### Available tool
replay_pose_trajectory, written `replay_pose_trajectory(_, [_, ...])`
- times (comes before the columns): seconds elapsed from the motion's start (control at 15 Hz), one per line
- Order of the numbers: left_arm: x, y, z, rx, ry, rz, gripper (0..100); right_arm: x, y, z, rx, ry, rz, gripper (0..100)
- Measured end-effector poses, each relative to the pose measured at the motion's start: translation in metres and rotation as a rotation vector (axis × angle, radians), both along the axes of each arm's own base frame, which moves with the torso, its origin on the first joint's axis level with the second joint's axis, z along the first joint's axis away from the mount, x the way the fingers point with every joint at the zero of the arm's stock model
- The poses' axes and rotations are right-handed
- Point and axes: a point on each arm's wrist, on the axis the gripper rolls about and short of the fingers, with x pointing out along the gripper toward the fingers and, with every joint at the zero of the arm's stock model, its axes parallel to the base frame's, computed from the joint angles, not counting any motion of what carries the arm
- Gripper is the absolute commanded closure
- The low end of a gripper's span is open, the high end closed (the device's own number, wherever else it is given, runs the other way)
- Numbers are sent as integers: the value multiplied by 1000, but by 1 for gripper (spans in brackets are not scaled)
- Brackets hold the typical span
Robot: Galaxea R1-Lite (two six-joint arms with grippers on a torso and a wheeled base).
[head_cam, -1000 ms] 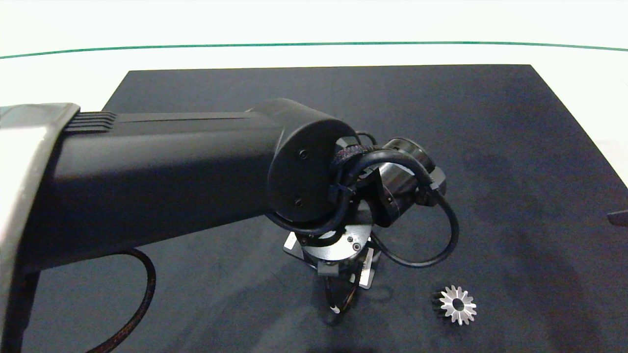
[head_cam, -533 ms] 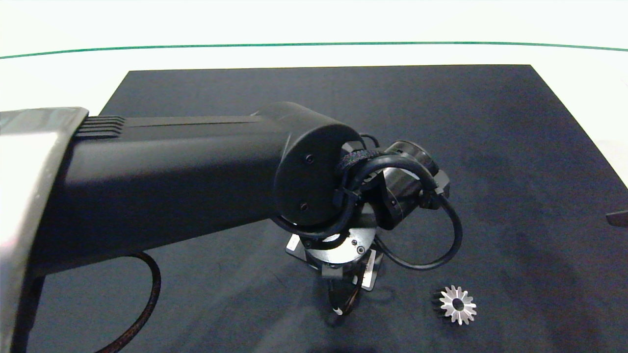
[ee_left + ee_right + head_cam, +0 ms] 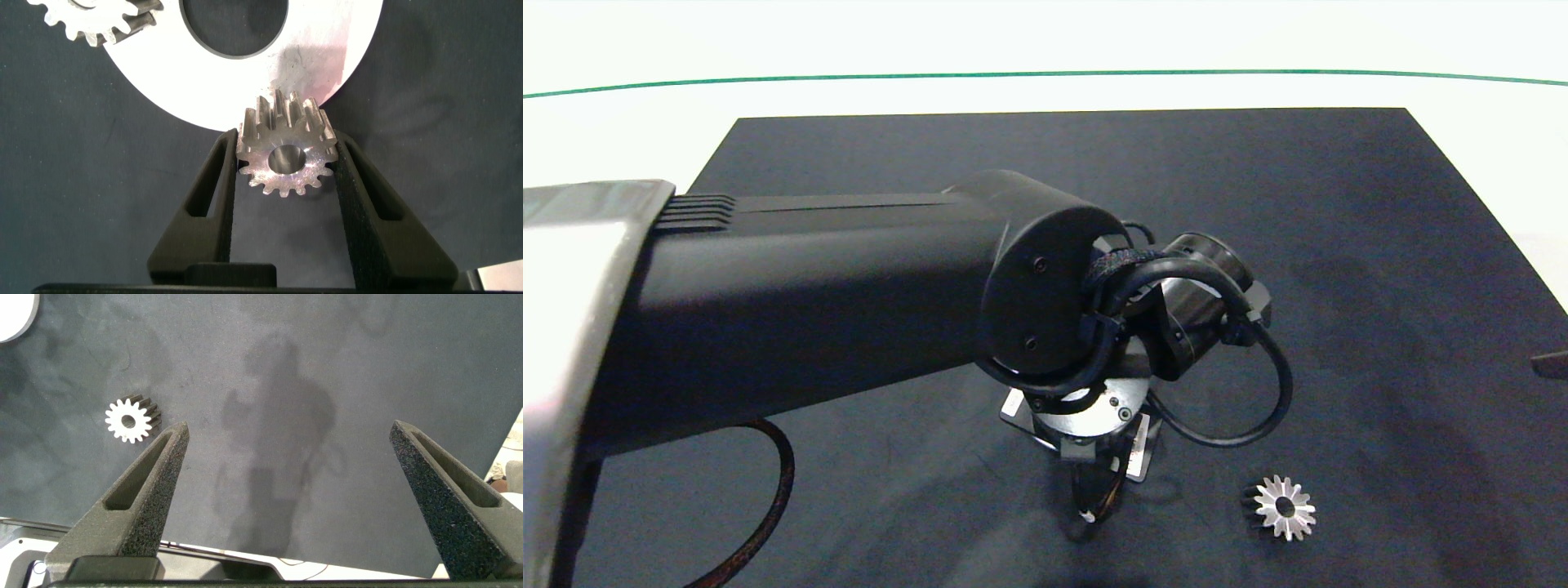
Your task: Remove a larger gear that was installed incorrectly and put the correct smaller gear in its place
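The smaller gear (image 3: 288,157), silver with short blunt teeth and a round bore, sits between the fingers of my left gripper (image 3: 286,167), which is shut on it. It hangs just over the edge of a round white plate (image 3: 245,73) with a dark centre hole. Another small gear (image 3: 88,18) sits on that plate's far side. The larger gear (image 3: 1285,507), star-toothed with a dark side, lies loose on the black mat (image 3: 1339,245) to the right of the left wrist; it also shows as the larger gear (image 3: 131,419) in the right wrist view. My right gripper (image 3: 288,429) hovers open above bare mat.
The left arm (image 3: 809,302) spans the mat from the left and hides the plate in the head view. A sliver of the right arm (image 3: 1550,362) shows at the right edge. White table (image 3: 1045,49) surrounds the mat.
The left arm has barely moved over the plate. The larger gear has stayed where it lies.
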Motion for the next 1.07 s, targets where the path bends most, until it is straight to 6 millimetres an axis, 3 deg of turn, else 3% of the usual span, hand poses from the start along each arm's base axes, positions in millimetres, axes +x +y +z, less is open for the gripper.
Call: replay_pose_trajectory(1.07, [2,-2,-3,0,-4,2,87,-1,0,-1,-6,3,9,0])
